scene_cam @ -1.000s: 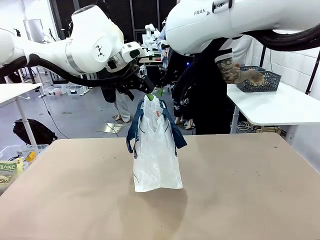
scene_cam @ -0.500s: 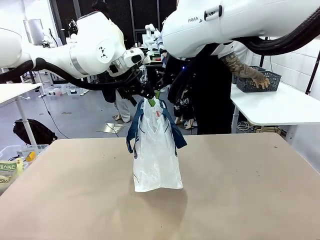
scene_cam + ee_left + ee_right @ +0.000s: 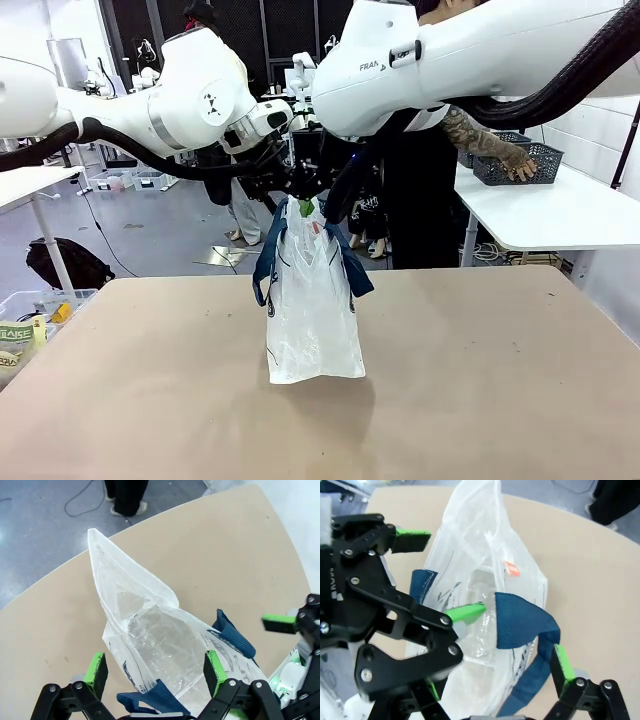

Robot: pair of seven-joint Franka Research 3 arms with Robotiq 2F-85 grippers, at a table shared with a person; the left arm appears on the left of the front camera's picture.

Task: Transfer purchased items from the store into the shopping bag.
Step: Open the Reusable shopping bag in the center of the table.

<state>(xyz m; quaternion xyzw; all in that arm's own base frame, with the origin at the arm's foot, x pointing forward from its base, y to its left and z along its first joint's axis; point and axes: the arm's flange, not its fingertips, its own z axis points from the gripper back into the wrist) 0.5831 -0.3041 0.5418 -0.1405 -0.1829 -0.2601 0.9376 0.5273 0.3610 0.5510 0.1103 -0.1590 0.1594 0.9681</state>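
Hovering above translucent whitish plastic shopping bag with navy strap handles (image 3: 312, 330), upright mid-table, your left gripper (image 3: 156, 666) stood wide-jawed, empty, bag rim directly below between its jaws; right gripper (image 3: 497, 677) equally near, likewise spread, empty; dark grey slotted plastic baskets (image 3: 545, 163) lay well apart, far right.

The translucent white shopping bag (image 3: 312, 320) stands upright, navy handles drooping; the dark slotted baskets sit far right.

Count: 1 shopping bag (image 3: 312, 320), 2 navy handles (image 3: 266, 255), 1 orange-red tag (image 3: 511, 568). 2 grippers: left gripper (image 3: 155, 666), right gripper (image 3: 497, 677), 2 green pads (image 3: 97, 667) each. 2 grey baskets (image 3: 545, 160), 1 person's hand (image 3: 518, 158), 1 tan table (image 3: 480, 400).
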